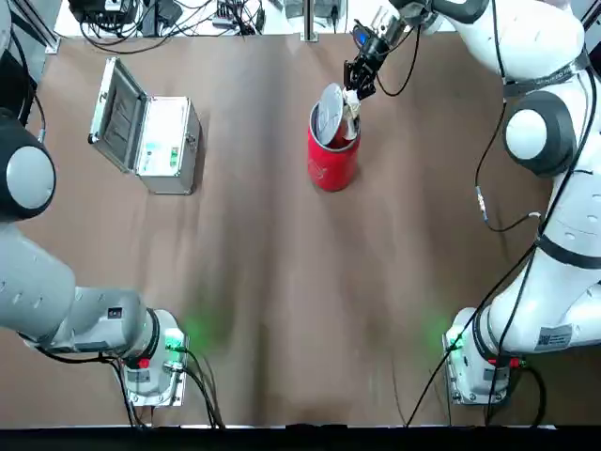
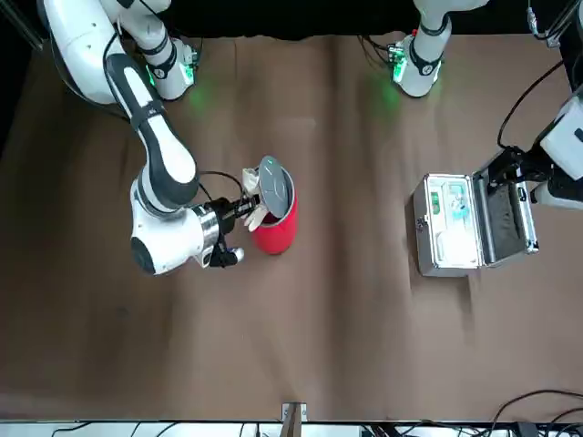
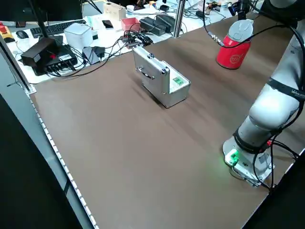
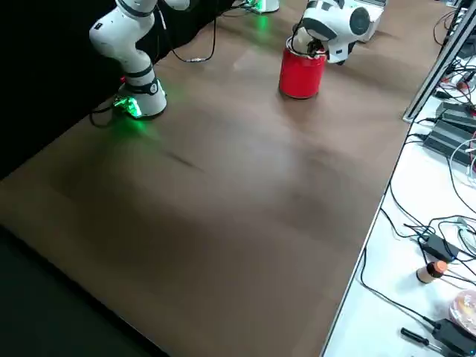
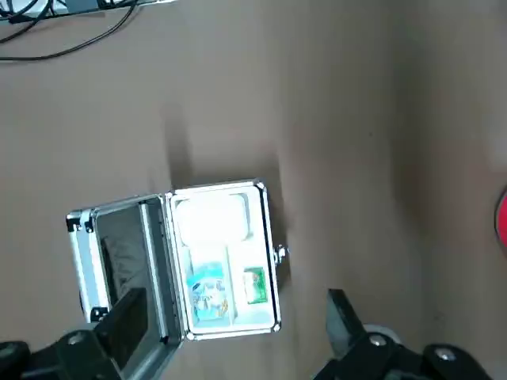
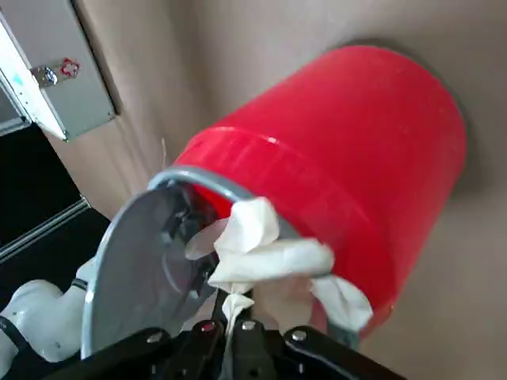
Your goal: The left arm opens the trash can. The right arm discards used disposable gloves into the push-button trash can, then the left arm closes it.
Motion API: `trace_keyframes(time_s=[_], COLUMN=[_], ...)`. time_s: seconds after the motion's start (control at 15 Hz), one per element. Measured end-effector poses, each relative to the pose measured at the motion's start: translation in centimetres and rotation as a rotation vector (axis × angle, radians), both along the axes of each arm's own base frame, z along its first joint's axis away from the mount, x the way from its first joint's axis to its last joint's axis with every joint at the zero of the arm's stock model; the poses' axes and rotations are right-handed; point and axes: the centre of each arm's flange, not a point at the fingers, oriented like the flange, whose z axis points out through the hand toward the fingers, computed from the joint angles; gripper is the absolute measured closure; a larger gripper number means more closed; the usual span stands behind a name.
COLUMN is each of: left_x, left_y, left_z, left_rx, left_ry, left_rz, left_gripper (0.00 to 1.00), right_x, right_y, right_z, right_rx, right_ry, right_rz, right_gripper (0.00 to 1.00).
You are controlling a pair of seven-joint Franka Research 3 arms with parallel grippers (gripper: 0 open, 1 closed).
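Observation:
The red trash can (image 1: 332, 162) stands at the far middle of the table, and its silver lid (image 1: 329, 111) is tipped up open. My right gripper (image 1: 355, 91) hangs just over the can's rim, shut on a crumpled whitish glove (image 6: 265, 252) that drapes over the rim (image 2: 256, 217). In the right wrist view the glove lies between the lid (image 6: 131, 265) and the can (image 6: 348, 150). My left gripper (image 5: 238, 336) is open, holds nothing, and hovers above the silver case, well left of the can.
An open silver metal case (image 1: 155, 141) with small packets inside sits at the far left of the table. Cables and devices lie beyond the far edge (image 3: 95, 43). Both arm bases (image 1: 155, 362) show green lights at the near edge.

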Motion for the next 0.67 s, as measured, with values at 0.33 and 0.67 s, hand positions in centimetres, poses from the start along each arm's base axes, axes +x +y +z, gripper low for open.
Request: trace_keyframes(time_s=[0.33,0.67], left_x=[0.6,0.6], left_y=[-0.4,-1.5], left_z=[-0.9,-1.0], left_rx=[-0.002,-0.004], left_ry=[0.005,0.003], left_rz=[-0.006,-0.025], left_gripper=[0.00,0.00], right_x=[0.1,0.1], right_y=[0.0,0.0], right_z=[-1.5,-2.0], right_rx=[-0.002,-0.002], right_ry=[0.018,0.024], right_rz=[-0.005,-0.007], right_gripper=[0.98,0.97])
